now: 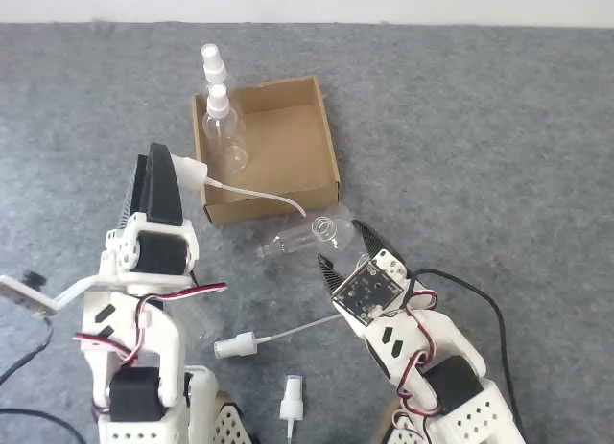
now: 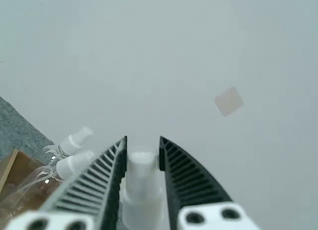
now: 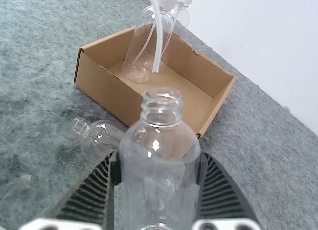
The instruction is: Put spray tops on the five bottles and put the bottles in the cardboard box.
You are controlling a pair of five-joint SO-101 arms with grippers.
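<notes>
My left gripper is shut on a white spray top; its thin tube curves over the front wall of the cardboard box. My right gripper is shut on an uncapped clear bottle, held neck-up just in front of the box. The tube hangs beyond the bottle's mouth. Two bottles with spray tops stand in the box. Another open bottle lies on the carpet.
Two loose spray tops lie on the grey carpet between the arm bases, one with its long tube and one nearer the front edge. The carpet right of the box is open floor. A white wall rises behind the box.
</notes>
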